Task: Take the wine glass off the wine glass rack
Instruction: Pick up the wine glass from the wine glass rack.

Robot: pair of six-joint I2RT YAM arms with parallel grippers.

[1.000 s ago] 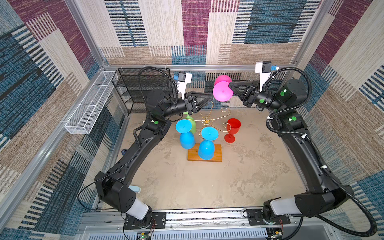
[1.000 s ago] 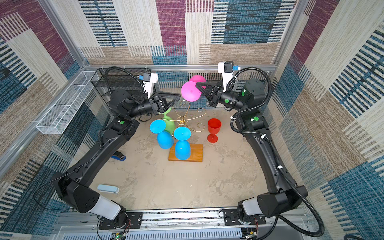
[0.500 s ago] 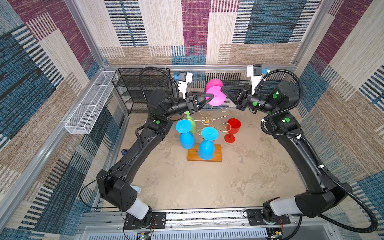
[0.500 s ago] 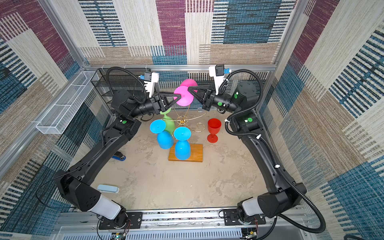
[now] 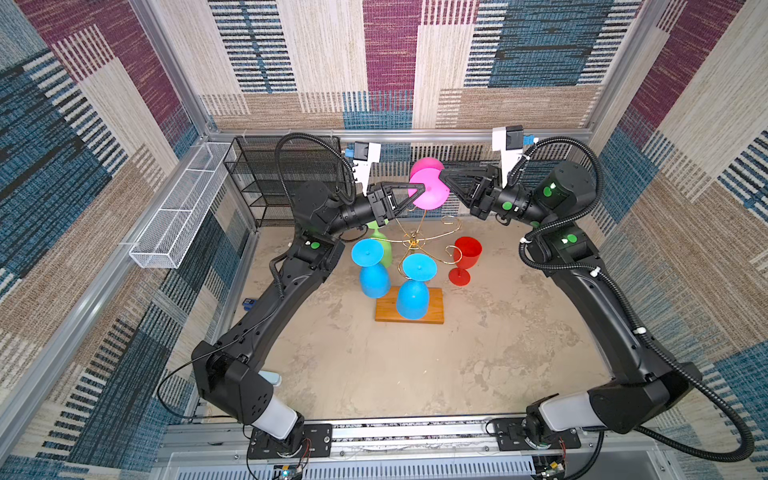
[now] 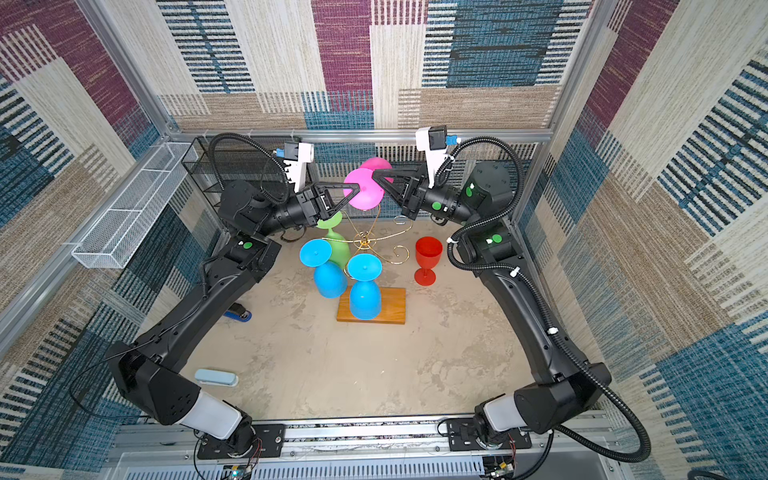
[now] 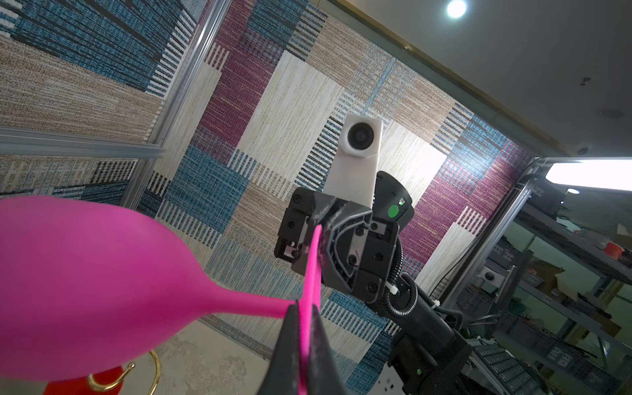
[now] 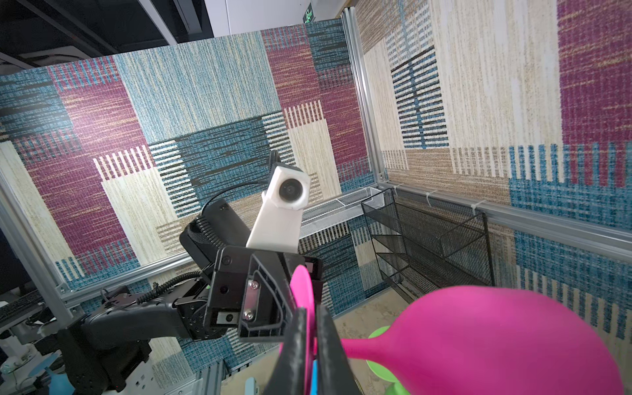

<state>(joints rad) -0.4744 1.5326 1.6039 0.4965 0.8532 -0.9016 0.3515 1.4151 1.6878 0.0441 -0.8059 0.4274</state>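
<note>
A pink wine glass lies on its side in the air above the gold wire wine glass rack, clear of its arms. My left gripper is shut on the rim of its flat foot. From the opposite side my right gripper straddles the same foot with its jaws slightly apart, so it is open. The bowl points toward the back wall. Two blue glasses and a green one hang upside down on the rack.
A red glass stands upright on the table right of the rack's wooden base. A black mesh shelf and a white wire tray line the back left. A pale blue object lies near the front left.
The right arm carried the pink glass leftward to the left gripper. The left jaws closed on the foot, and the right jaws loosened from shut to slightly apart.
</note>
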